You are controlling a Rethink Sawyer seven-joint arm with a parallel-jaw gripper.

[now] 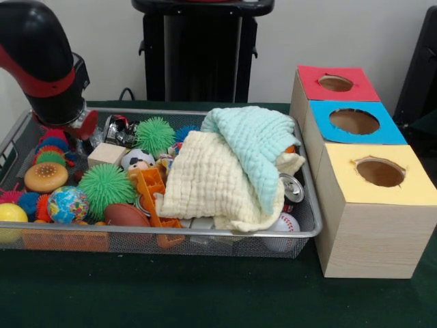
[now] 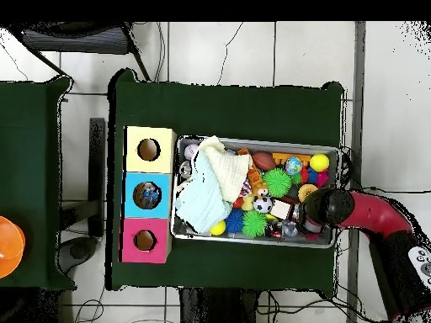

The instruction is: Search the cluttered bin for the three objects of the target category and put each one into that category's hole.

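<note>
The bin (image 1: 308,231) sits on the green table (image 1: 205,294), left of three boxes in the front view. The end effector (image 1: 80,130) hangs low over its far-left corner; whether it grips anything cannot be told. Best lift the cloths (image 1: 232,171) aside first, since they hide much clutter.

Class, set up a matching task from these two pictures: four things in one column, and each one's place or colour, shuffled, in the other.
Things:
1. Nearest wooden box
2. Middle wooden box
3. Pale cloths
4. Globe-patterned ball

Descriptions:
A. blue top with a round hole
B. draped over the box-side half of the bin
C. yellow top with a round hole
D. by the bin's near rim, at the end away from the boxes

Pairs: 1-C, 2-A, 3-B, 4-D
</note>
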